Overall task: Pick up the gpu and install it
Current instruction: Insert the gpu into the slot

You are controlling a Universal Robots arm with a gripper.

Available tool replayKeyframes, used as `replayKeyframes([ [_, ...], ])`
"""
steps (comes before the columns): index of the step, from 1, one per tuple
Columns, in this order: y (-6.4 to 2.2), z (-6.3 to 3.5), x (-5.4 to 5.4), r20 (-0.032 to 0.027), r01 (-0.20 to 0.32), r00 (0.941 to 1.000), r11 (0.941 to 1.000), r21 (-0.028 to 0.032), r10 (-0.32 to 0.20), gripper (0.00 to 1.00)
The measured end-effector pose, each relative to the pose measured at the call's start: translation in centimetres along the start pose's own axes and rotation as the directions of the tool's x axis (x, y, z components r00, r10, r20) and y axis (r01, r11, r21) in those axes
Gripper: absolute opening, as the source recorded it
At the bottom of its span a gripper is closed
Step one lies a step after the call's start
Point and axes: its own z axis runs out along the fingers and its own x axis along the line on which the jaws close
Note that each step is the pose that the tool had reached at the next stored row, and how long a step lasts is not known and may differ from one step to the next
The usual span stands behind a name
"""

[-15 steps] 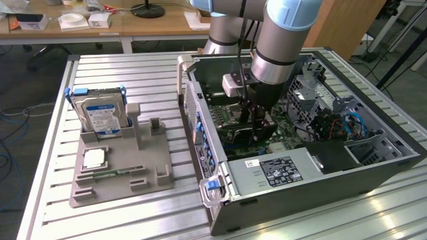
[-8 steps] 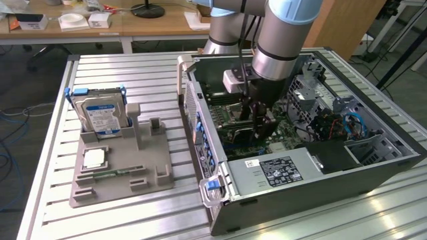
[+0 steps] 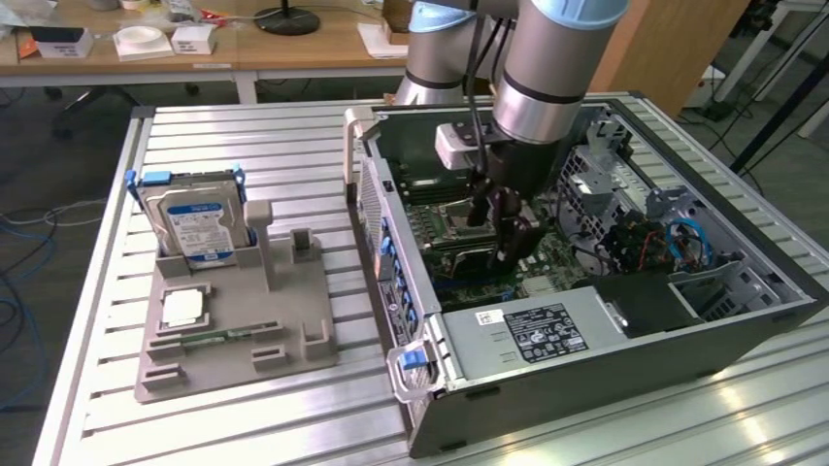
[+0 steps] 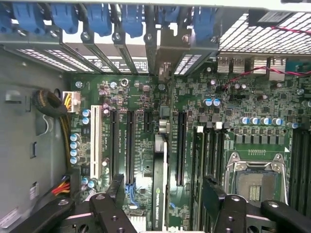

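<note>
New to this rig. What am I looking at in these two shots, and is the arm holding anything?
The exterior view comes from a camera off the arm. It shows one robot arm reaching down into an open computer case lying on a slatted metal table.

Left of the case in that view, a grey holder carries a silver hard drive standing upright and a small green memory stick lying flat.

The wrist view comes from a camera on the arm, looking past the claw at the green motherboard.

The claw is open and holds nothing; between its jaws is the gpu, a thin dark card seen edge-on, among the long black slots.
</note>
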Motion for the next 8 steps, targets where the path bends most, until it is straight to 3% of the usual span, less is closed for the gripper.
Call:
replayKeyframes([
  [8, 0.00, -0.27, 0.00, 0.0001, 0.000, 1.0000, 1.0000, 0.0001, 0.000, 0.74],
])
